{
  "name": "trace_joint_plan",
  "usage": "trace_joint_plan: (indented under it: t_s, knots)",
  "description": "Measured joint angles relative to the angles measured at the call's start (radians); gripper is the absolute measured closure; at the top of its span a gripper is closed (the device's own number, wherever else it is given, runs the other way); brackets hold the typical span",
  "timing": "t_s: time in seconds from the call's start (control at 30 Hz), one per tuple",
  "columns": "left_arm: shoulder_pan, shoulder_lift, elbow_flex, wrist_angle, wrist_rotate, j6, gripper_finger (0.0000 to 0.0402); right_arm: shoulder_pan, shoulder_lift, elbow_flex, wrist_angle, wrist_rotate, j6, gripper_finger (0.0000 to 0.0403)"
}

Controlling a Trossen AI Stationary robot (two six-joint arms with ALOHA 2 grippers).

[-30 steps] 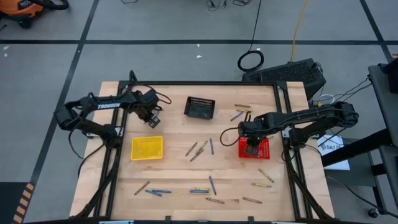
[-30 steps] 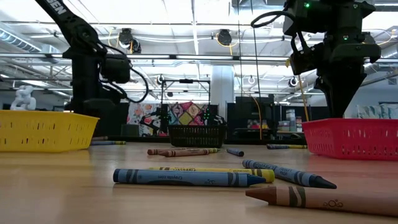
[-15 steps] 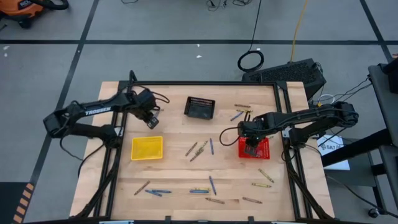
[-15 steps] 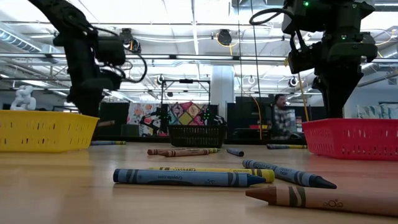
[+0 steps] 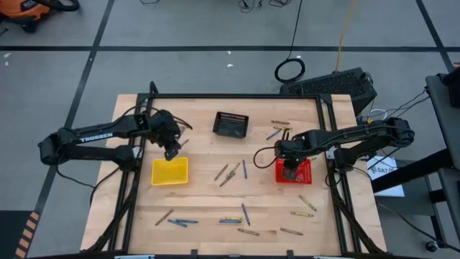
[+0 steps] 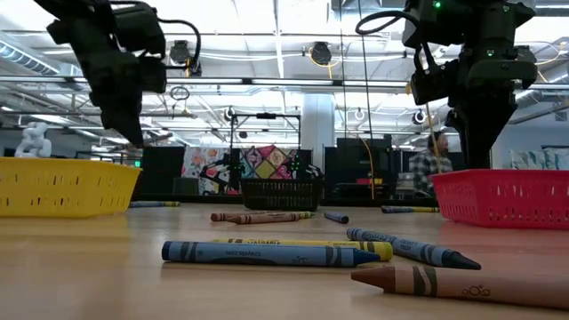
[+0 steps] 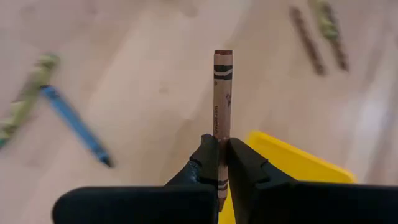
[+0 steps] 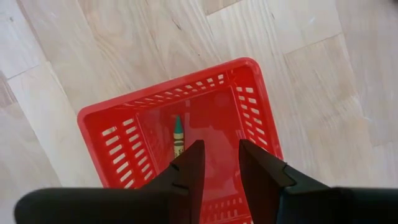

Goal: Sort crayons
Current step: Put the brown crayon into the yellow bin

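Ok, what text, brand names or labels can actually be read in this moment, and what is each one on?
"TROSSEN": white letters on the left arm, seen from the high view.
Blue crayon wrapper, low view: print is there, too small to read.
Brown crayon in the left gripper: dark marks, not readable.
White tag beside the table: letters too small to read.
Nothing else readable.

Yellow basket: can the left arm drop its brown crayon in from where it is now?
Probably yes. The left gripper, shut on the brown crayon, hangs by the far rim of the yellow basket, which is open-topped with nothing between. A short move inward looks needed first.
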Motion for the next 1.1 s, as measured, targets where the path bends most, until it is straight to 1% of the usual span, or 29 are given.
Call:
trace_joint_plan:
  t_s: [0.17, 0.3, 0.57, 0.8, 0.97, 1.1]
  knots:
    - [-0.094, -0.008, 0.000, -0.001, 0.057, 0.000, 0.0392, 0.000, 0.000, 0.000, 0.001, 0.001, 0.000, 0.0316]
    - [-0.160, -0.008, 0.000, -0.045, 0.061, -0.004, 0.0392, 0.000, 0.000, 0.000, 0.001, 0.001, 0.000, 0.0316]
    - [-0.271, -0.008, 0.000, -0.121, 0.064, -0.105, 0.0392, 0.000, 0.000, 0.000, 0.002, 0.004, -0.001, 0.0316]
    - [-0.332, -0.008, 0.000, -0.129, 0.063, -0.218, 0.0391, 0.000, 0.000, 0.000, 0.002, 0.004, 0.000, 0.0316]
    - [-0.365, -0.008, 0.000, -0.129, 0.037, -0.235, 0.0388, 0.000, 0.000, 0.000, 0.002, 0.004, 0.000, 0.0316]
    - [-0.382, -0.008, 0.000, -0.129, 0.020, -0.235, 0.0369, 0.000, 0.000, 0.000, 0.002, 0.004, 0.000, 0.0316]
